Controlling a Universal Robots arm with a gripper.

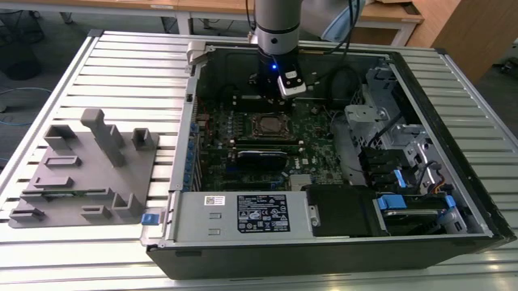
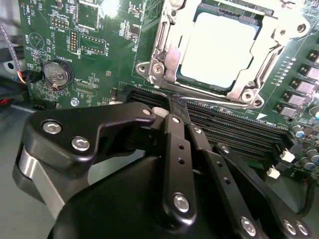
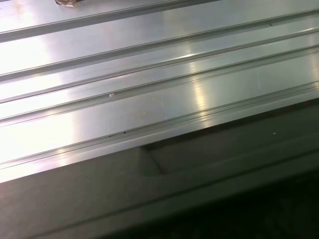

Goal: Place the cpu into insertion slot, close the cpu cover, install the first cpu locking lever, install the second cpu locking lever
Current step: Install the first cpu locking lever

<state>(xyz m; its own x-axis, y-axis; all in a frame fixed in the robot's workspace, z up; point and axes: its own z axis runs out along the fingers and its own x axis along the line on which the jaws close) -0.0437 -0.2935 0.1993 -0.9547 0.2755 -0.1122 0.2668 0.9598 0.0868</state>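
The cpu (image 2: 219, 50) lies flat in the insertion slot (image 2: 149, 67), its dull silver top showing through the square cut-out of the cpu cover (image 2: 167, 47), which is folded down over it. Whether the locking levers at the slot's sides are latched cannot be told.

In the second wrist view the gripper (image 2: 178, 104) is nearest the camera. Its 2 black fingers (image 2: 174, 144) are drawn together at the tips with nothing visible between them. The tips hang over the long black memory slots (image 2: 234, 134), just short of the slot's nearest edge. Beyond them come the cover and chip, with a round coin battery (image 2: 56, 73) off to one side on the green motherboard (image 2: 114, 45).

In the exterior view, taking the socket as the dial's centre, the closest thing is the grey power supply (image 1: 242, 215) at 6 o'clock, along the near wall of the open computer case (image 1: 324, 254). A dark card (image 1: 261, 159) stands between it and the socket. The drive bays with blue tabs (image 1: 404, 194) sit at 4 o'clock. A grey parts fixture (image 1: 81, 170) rests on the ribbed metal table (image 1: 121, 66) at 9 o'clock, right beside the case. The gripper (image 1: 271, 102) hangs just past the socket at 12 o'clock, with the arm (image 1: 277, 24) rising behind it. Wooden desks (image 1: 389, 15) stand farthest back.

The first wrist view shows the table's ribbed surface (image 3: 149, 99).
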